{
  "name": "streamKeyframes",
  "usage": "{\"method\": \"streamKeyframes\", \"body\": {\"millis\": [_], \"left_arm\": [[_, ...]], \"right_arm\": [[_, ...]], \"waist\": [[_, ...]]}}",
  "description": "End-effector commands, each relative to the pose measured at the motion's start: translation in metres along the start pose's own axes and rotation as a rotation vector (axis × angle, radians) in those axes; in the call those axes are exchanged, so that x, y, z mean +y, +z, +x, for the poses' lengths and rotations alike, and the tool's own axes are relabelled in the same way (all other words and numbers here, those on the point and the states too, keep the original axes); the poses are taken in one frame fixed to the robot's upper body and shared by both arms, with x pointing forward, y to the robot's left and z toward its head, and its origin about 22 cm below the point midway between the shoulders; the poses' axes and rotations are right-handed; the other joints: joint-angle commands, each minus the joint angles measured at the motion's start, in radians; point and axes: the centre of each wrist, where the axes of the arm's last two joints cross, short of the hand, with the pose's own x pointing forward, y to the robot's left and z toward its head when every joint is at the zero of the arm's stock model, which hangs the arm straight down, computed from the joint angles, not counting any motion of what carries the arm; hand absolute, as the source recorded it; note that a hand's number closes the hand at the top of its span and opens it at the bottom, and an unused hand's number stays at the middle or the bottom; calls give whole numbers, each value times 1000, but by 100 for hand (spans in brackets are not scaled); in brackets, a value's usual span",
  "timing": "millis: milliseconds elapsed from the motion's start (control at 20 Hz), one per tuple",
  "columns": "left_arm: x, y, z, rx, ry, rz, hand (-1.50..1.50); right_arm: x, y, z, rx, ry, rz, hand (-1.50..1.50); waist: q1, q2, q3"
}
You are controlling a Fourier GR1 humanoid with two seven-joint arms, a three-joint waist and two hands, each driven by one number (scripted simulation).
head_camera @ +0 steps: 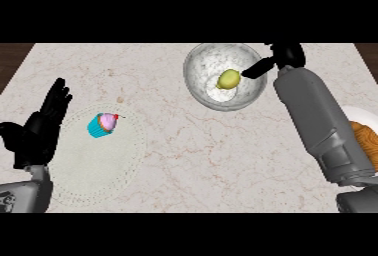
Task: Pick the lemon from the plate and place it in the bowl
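Note:
A yellow-green lemon point(229, 79) lies inside the clear glass bowl point(201, 56) at the back of the counter. My right hand point(286, 54) hovers over the bowl's right rim, its fingers point(255, 69) stretched toward the lemon but a short way off it, holding nothing. The pale round plate point(96, 170) lies at the front left and carries a cupcake point(103, 124) with a blue wrapper and pink icing. Left of that plate my left hand point(43, 127) rests open with its fingers up.
A white plate point(360, 114) with a brown baked item point(366, 137) sits at the right edge, partly behind my right forearm point(321, 125). The marble counter ends in dark wood at the far left and right corners.

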Motion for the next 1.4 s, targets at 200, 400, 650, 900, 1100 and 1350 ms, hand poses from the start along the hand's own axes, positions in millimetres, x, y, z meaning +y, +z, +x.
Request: {"method": "streamKeyframes", "body": {"millis": [200,400,650,900,1100,1350], "left_arm": [[3,5,-6,15,12,39,0],[4,7,13,-6,-9,18,0],[16,6,-9,16,-20,46,0],[31,-3,7,11,-2,47,0],[26,3,-4,20,-10,40,0],[1,-4,8,19,5,27,0]], "right_arm": [[-34,-3,-12,-89,-590,-221,-150],[-52,-3,-49,-71,-716,-224,-150],[-81,17,-135,-79,-715,-186,-150],[-117,50,-199,-95,-747,-135,-150],[-135,69,-214,-129,-828,-84,-150],[-148,74,-223,-182,-864,-112,-150]], "waist": [[-20,-7,2],[-23,-12,0],[-41,-15,-1],[-49,-19,-1],[-40,-17,-2],[-28,-13,-1]]}}
